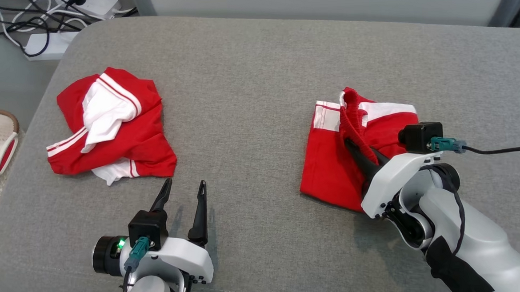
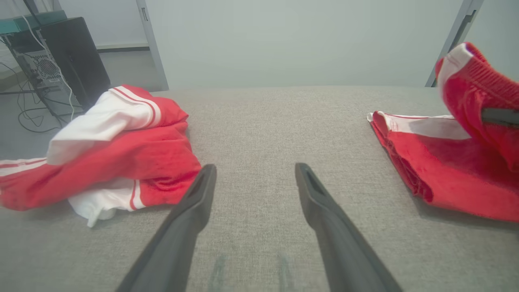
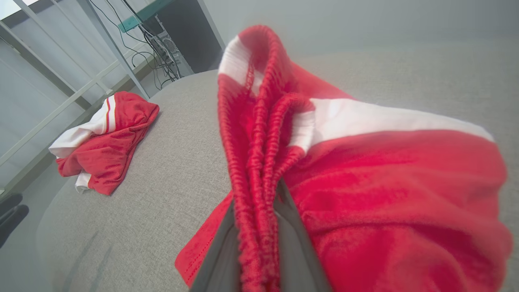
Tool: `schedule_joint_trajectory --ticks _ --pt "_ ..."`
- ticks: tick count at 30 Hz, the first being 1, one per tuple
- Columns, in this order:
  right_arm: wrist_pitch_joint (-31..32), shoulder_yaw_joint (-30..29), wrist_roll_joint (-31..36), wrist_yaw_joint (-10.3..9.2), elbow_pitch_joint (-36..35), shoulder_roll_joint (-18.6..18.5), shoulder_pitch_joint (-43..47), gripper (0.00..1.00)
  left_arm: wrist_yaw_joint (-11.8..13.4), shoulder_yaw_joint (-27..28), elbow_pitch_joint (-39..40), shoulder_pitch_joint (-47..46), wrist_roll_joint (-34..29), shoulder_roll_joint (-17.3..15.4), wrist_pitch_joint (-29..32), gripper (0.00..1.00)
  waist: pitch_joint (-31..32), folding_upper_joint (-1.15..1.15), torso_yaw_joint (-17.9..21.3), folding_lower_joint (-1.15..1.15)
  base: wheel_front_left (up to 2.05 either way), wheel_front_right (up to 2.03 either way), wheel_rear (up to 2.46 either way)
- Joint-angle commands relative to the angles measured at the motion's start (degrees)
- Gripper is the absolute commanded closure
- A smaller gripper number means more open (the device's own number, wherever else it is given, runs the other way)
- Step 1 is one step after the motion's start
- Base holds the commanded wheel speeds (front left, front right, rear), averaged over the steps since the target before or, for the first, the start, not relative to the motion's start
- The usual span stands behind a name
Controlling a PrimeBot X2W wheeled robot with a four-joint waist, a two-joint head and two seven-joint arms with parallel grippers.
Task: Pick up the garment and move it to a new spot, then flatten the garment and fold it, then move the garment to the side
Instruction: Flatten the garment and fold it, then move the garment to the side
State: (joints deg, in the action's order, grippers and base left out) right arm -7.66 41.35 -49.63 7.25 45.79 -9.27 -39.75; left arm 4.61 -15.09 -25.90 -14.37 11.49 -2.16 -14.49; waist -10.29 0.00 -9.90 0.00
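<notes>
The garment (image 1: 330, 169), a pair of red shorts with white side panels, lies on the right half of the grey cushion (image 1: 256, 66). Most of it rests flat on the fabric, while its ribbed waistband (image 1: 352, 114) is bunched and raised above the rest. The right gripper (image 1: 351, 144) has its two dark fingers pressed together on that waistband, the gathered elastic pinched between them. Its pale forearm comes in from the near right corner, wrist tilted so the fingers point far and to the left, low over the shorts. Well apart, at the near edge left of centre, the left gripper (image 1: 185, 183) hovers over bare cushion with its fingers spread wide and pointing away, holding nothing. Just beyond its tips, without touching them, sits a crumpled red and white garment (image 1: 112, 127). Off the cushion's left edge is a woven basket (image 1: 8, 132), and cables (image 1: 35, 20) trail across the floor at the far left.
</notes>
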Motion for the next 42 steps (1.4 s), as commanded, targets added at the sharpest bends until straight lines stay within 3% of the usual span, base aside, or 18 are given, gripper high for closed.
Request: schedule_joint_trajectory --ticks 1,2,11,20,30,42 --pt "-0.98 0.85 -0.21 0.24 -0.10 0.64 -1.15 0.56 0.45 1.49 1.56 -0.63 0.92 -0.72 -0.51 0.00 -0.61 0.00 -1.05 0.00 0.00 0.00 0.00" --pt "-1.33 1.12 -0.24 0.24 0.53 0.78 -1.50 0.01 0.53 1.44 1.61 -0.69 1.08 -0.72 -0.51 0.00 -0.81 0.00 -1.34 0.00 0.00 0.00 0.00" --pt "-5.73 1.29 -2.95 0.24 -1.31 0.93 -4.97 0.00 1.56 2.17 2.87 -0.75 1.01 -0.72 -0.51 0.00 -0.77 0.00 -0.14 0.00 0.00 0.00 0.00" --pt "-7.31 -10.26 -1.77 0.24 -6.89 -4.45 -1.95 0.00 1.62 2.57 3.86 -0.77 0.41 -0.72 -0.51 0.00 -0.06 0.00 3.97 0.00 0.00 0.00 0.00" --pt "-7.32 -12.56 -2.57 0.24 -4.08 -3.21 6.90 0.00 1.14 2.07 3.68 -1.19 0.42 -0.72 -0.51 0.00 -0.93 0.00 4.27 0.00 0.00 0.00 0.00" --pt "-7.33 -12.51 -8.48 0.24 -0.04 -1.67 7.01 0.00 0.56 2.66 3.52 -1.63 -0.13 -0.72 -0.51 0.00 -2.92 0.00 2.01 0.00 0.00 0.00 0.00"
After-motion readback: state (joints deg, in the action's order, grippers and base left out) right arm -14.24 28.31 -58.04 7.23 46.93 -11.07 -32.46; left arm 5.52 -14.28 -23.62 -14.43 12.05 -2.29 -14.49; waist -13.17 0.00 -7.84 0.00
